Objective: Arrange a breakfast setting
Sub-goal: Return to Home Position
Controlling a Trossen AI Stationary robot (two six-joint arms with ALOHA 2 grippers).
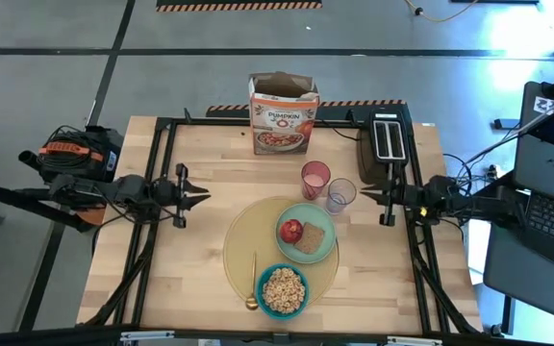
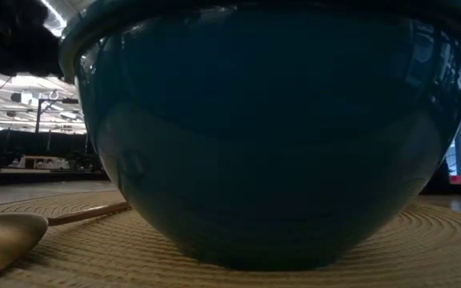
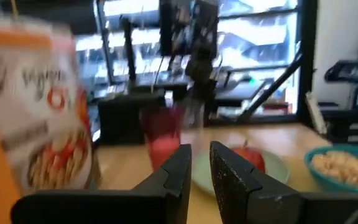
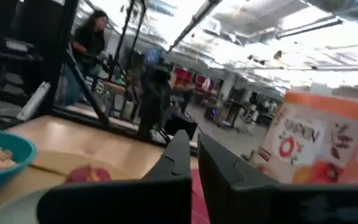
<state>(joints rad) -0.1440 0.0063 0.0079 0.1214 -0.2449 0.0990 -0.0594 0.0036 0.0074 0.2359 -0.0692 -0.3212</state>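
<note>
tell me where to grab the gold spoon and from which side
I'd take the gold spoon by its thin handle near the far end, straight down from above, closing across the handle. It lies flat on the round yellow placemat, and its scoop end sits close beside the blue bowl, so the far end leaves more room.

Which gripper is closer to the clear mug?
Right. The right gripper sits just beside the clear mug; the left gripper is far off, beyond the yellow placemat.
</note>
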